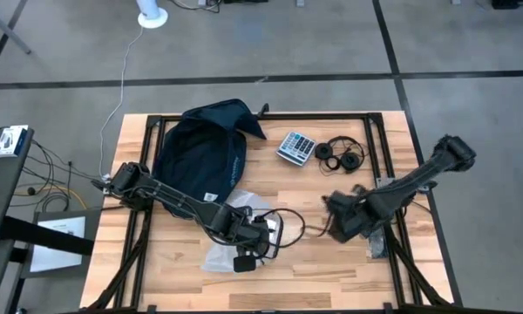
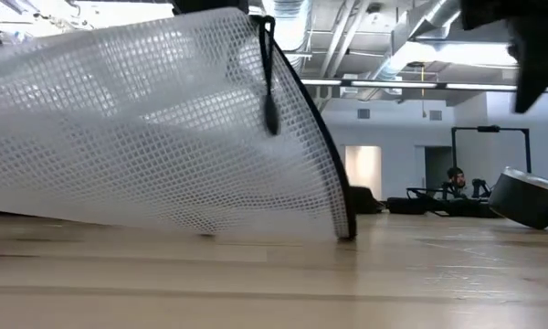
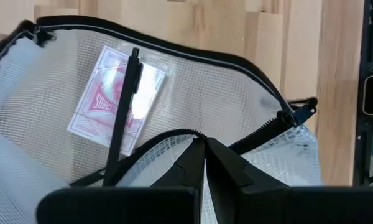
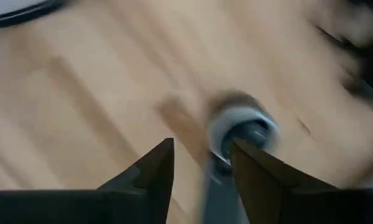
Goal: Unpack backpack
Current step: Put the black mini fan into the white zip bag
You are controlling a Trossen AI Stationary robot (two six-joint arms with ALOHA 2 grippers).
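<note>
One backpack (image 1: 202, 148) is lying slumped at the far left part of the wooden table (image 1: 331, 270), and beside it to the right are sitting one calculator (image 1: 295, 147) and one pair of black headphones (image 1: 342, 154). One clear mesh pouch (image 3: 193, 99) is lying near the front edge, touching the backpack's near end in the overhead view. Two arms are working over the table. The left gripper (image 3: 205, 163) is sitting with its fingers pressed together on the pouch's zippered edge, pinching the black trim. Inside the pouch one red deck of playing cards (image 3: 115, 99) and one black pen (image 3: 123, 112) are showing through the mesh, the pen lying across the deck. The right gripper (image 4: 202, 163) is moving quickly well above the right half of the table with its fingers parted; a round grey-and-black object (image 4: 242, 132) is lying just beyond and between the fingertips, too blurred to identify, and whether they are touching it cannot be told. In the low view the pouch is filling the upper left of the frame, hiding the backpack.
</note>
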